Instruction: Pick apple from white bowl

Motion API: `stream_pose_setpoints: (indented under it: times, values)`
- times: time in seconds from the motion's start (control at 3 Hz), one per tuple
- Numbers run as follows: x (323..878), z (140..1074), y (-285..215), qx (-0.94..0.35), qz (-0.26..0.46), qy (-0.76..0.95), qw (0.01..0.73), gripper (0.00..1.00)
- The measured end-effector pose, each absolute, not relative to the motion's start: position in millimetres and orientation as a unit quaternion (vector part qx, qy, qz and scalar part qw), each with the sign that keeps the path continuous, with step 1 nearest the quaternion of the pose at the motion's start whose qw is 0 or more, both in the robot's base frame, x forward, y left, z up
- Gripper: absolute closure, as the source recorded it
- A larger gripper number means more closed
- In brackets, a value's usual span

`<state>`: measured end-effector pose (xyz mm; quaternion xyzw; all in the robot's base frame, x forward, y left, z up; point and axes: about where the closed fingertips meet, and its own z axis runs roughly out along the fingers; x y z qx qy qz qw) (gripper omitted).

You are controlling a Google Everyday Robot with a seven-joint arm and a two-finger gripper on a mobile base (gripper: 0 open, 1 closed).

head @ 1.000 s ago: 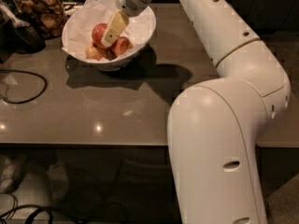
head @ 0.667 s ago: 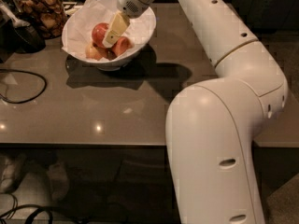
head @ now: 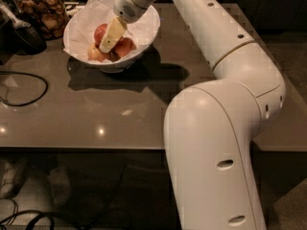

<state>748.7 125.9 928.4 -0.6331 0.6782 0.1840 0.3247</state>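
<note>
Arm arched over table | gripper down in white bowl, beside red apple | grip: cannot tell | three apples, one bowl

The grey-brown tabletop carries the white bowl far left, a glass snack jar left of it and a black cable nearer. The hand reaches into the bowl.

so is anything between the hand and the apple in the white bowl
Nothing visible stands between them. The hand is down inside the white bowl, right beside the apple. The other apples and the crumpled paper only crowd around it.
</note>
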Motion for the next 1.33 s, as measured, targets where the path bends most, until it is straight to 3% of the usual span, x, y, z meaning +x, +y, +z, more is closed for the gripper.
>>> stream_pose_setpoints:
  times: [1.0, 1.33]
  values:
    - [752.2, 903.3, 131.1, -0.630, 0.201, 0.684, 0.308, 0.00]
    - [752.2, 903.3, 131.1, -0.630, 0.201, 0.684, 0.308, 0.19]
